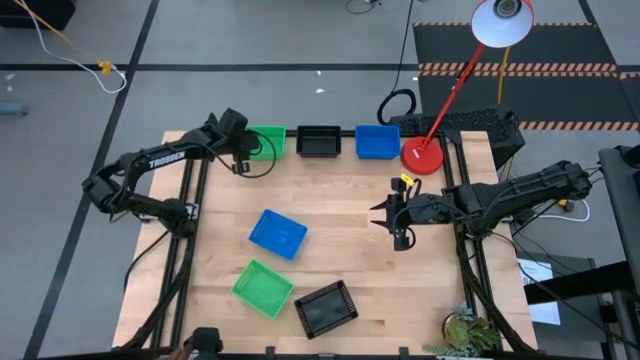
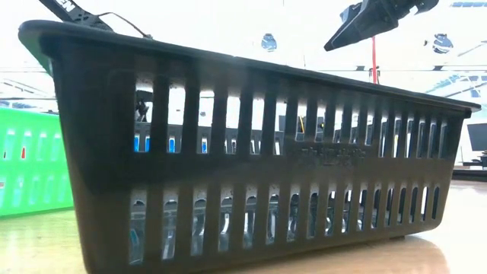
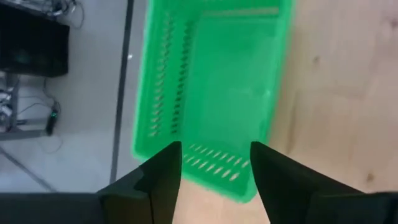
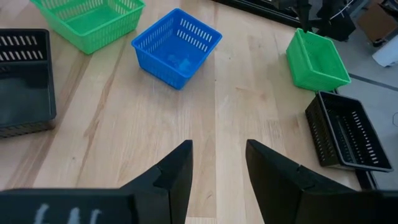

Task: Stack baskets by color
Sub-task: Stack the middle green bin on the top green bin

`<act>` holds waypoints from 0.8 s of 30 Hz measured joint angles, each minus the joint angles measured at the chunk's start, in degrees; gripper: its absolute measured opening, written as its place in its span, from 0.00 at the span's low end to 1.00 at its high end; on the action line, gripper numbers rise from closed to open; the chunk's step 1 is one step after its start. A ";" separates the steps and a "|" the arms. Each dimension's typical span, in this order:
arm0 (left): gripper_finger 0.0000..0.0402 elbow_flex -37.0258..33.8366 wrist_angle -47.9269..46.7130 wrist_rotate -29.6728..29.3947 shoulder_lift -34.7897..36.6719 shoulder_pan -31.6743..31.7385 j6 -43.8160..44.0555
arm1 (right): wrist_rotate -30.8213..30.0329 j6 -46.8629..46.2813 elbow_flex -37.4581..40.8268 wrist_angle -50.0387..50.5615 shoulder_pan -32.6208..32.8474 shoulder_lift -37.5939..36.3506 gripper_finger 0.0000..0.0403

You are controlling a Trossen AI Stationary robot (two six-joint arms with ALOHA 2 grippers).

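High view shows you the left gripper (image 1: 243,150) over the green basket (image 1: 268,140) at the table's (image 1: 350,250) far edge, fingers spread, gripping nothing. Your right gripper (image 1: 393,222) hovers mid-table, also apart and empty. Loose blue basket (image 1: 278,233), green basket (image 1: 263,287) and black basket (image 1: 326,307) lie nearer.

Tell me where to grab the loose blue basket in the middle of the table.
Probably pinch one rim wall of the loose blue basket from straight above: it sits upright, open side up, tilted askew, clear of the green basket. The left hand, open, is nearest.
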State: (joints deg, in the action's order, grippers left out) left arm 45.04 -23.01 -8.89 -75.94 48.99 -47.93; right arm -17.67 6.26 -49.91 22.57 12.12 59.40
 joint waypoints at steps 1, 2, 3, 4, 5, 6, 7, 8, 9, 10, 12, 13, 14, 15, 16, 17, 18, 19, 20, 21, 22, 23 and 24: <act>0.49 0.30 -0.45 -0.81 0.01 0.04 0.03 | 0.00 0.00 0.00 0.00 0.00 0.00 0.35; 0.49 0.45 -0.85 -1.34 -0.01 0.08 0.31 | 0.00 0.01 0.00 0.00 0.00 0.00 0.35; 0.48 0.53 -1.58 -1.71 -0.05 0.13 0.86 | 0.00 0.02 0.00 0.00 0.00 0.00 0.35; 0.48 0.62 -2.25 -1.79 -0.05 0.03 1.86 | 0.00 0.02 0.00 0.00 0.00 0.00 0.35; 0.47 0.95 -2.78 -1.61 -0.07 -0.32 3.12 | 0.00 0.02 0.00 -0.02 0.00 0.00 0.35; 0.46 1.27 -3.09 -0.93 -0.07 -0.82 4.52 | 0.00 0.02 0.00 0.00 0.00 0.00 0.35; 0.45 1.39 -3.39 0.13 -0.06 -1.32 5.60 | 0.00 0.06 0.00 0.00 0.00 0.00 0.35; 0.44 1.40 -3.97 1.06 -0.05 -1.95 6.09 | 0.00 0.09 0.00 0.00 0.00 0.00 0.35; 0.42 1.39 -4.85 1.91 -0.09 -2.62 6.48 | 0.00 0.12 0.00 0.00 0.00 0.00 0.35; 0.40 1.35 -5.48 2.52 -0.14 -3.44 6.77 | 0.00 0.15 0.00 0.00 0.00 0.00 0.35; 0.36 1.28 -5.79 2.91 -0.10 -5.15 7.74 | 0.00 0.23 0.00 0.00 0.00 0.00 0.35; 0.33 1.05 -5.68 2.94 -0.09 -5.89 8.05 | 0.00 0.27 0.00 0.00 0.00 0.00 0.35; 0.31 0.69 -5.75 3.11 -0.09 -6.41 8.21 | 0.00 0.35 0.00 0.00 0.00 0.00 0.35; 0.28 0.29 -5.81 3.19 -0.15 -6.65 8.50 | 0.00 0.44 0.00 0.00 0.00 0.00 0.35; 0.26 0.02 -5.59 3.13 -0.49 -6.71 8.73 | 0.00 0.44 0.00 0.00 0.00 0.00 0.35; 0.23 -0.21 -5.03 3.15 -1.13 -6.69 9.12 | 0.00 0.44 0.00 0.00 0.00 0.00 0.35; 0.21 -0.43 -4.62 3.51 -1.87 -6.55 9.45 | 0.00 0.44 -0.01 -0.02 0.00 0.00 0.35; 0.18 -0.72 -4.44 3.74 -2.67 -6.42 9.52 | 0.00 0.44 -0.01 0.00 0.00 0.00 0.35; 0.16 -0.95 -4.26 3.65 -3.44 -6.30 9.51 | 0.00 0.40 0.00 -0.01 0.00 0.00 0.35; 0.14 -0.99 -3.76 3.12 -4.32 -6.26 9.51 | 0.00 0.32 -0.02 -0.02 0.00 0.00 0.35; 0.11 -0.96 -2.95 2.49 -5.14 -6.27 9.49 | 0.00 0.28 -0.02 0.00 0.00 0.00 0.35; 0.09 -0.96 -2.26 1.59 -5.93 -6.27 9.45 | 0.00 0.27 -0.01 0.00 0.00 0.00 0.35; 0.07 -0.96 -1.78 0.65 -6.63 -6.27 9.43 | 0.00 0.20 -0.02 0.00 0.00 0.00 0.35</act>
State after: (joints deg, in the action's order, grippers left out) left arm 44.07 -24.79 -8.24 -82.57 42.72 -38.50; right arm -17.67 6.47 -49.93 22.57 12.12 59.40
